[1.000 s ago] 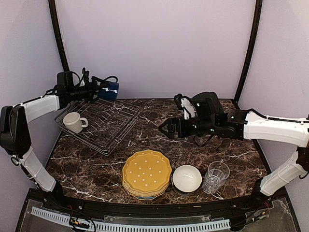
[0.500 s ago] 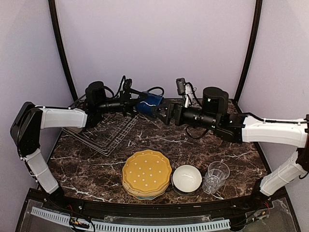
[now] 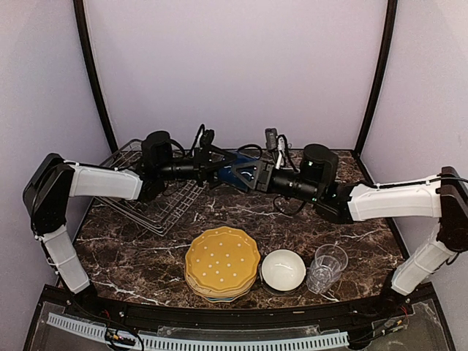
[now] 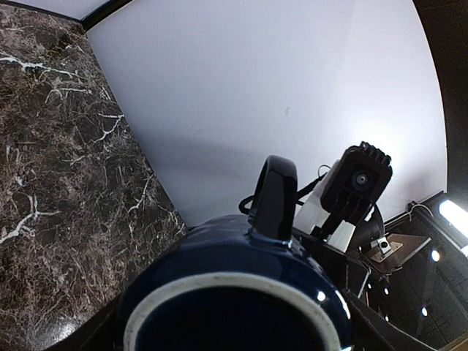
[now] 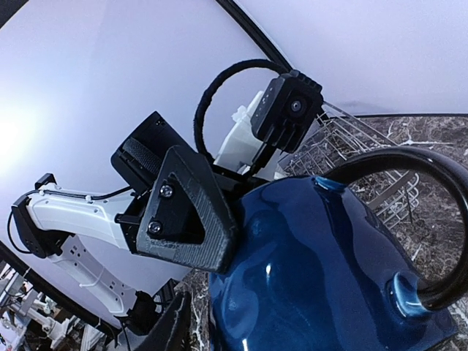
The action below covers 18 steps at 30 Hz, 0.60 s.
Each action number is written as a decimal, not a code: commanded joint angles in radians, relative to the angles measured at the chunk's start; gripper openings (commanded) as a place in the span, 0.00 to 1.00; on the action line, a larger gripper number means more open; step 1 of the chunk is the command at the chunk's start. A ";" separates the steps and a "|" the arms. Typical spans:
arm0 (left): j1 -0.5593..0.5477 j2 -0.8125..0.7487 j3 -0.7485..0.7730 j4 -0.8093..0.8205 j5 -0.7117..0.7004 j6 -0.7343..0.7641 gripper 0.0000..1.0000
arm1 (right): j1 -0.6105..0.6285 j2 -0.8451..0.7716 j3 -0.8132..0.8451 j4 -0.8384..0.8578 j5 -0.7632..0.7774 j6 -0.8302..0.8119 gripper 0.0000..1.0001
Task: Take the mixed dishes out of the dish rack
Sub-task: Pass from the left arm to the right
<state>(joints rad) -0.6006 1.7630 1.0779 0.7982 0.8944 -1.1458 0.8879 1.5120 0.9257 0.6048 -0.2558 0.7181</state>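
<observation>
Top external: left fingers (image 3: 217, 165) hold dark blue mug (image 3: 235, 175).

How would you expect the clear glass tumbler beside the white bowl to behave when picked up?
The clear glass tumbler looks smooth, so it probably slips easily. Clear glass is likely fragile. It stands upright, taller than wide, so a sideways push may tip it.

Quick count: one stack of plates (image 3: 221, 262), yellow on top. I think it's three rims deep, but the lower ones barely peek out, so don't quote me. Then one white bowl (image 3: 283, 269), one clear tumbler (image 3: 326, 268), one dark blue mug (image 3: 235, 174) and one wire dish rack (image 3: 168, 208).
</observation>
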 commanded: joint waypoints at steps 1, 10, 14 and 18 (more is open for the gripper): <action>-0.005 -0.014 0.017 0.048 0.014 0.022 0.43 | -0.012 0.027 -0.029 0.171 -0.060 0.074 0.27; -0.004 -0.027 0.043 -0.041 0.026 0.100 0.64 | -0.026 -0.011 -0.066 0.153 -0.048 0.062 0.00; -0.002 -0.081 0.052 -0.202 -0.009 0.239 0.92 | -0.030 -0.082 -0.090 0.071 0.001 0.010 0.00; 0.009 -0.139 0.070 -0.352 -0.076 0.389 0.99 | -0.033 -0.161 -0.097 -0.075 0.078 -0.049 0.00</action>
<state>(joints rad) -0.6163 1.7252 1.1126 0.6327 0.8974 -0.9760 0.8745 1.4502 0.8391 0.6624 -0.3099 0.7456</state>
